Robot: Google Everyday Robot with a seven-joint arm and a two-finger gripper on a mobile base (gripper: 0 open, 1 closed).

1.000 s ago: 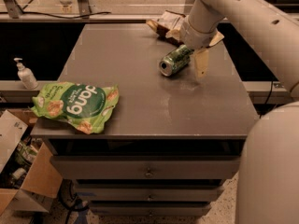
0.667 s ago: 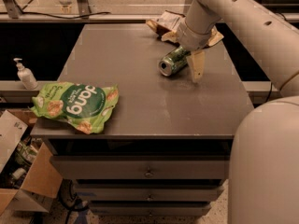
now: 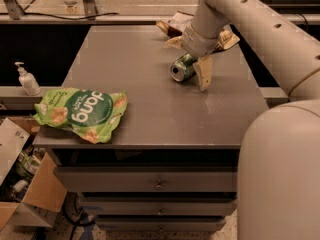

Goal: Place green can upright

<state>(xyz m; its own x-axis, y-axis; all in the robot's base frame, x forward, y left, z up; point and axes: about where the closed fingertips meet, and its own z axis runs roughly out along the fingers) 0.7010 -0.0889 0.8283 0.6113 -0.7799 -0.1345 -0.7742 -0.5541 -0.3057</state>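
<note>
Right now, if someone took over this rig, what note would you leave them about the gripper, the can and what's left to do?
Gripper: low over the far right part of the table, right beside the can. It has no grip yet.
Can: lying on its side on the table, silver end facing front-left.
Done: the gripper is at the can, and nothing more.
Left: secure the can, tip it onto its base, then release.
Nearby: a snack bag at the front left corner, well away from the can.
</note>
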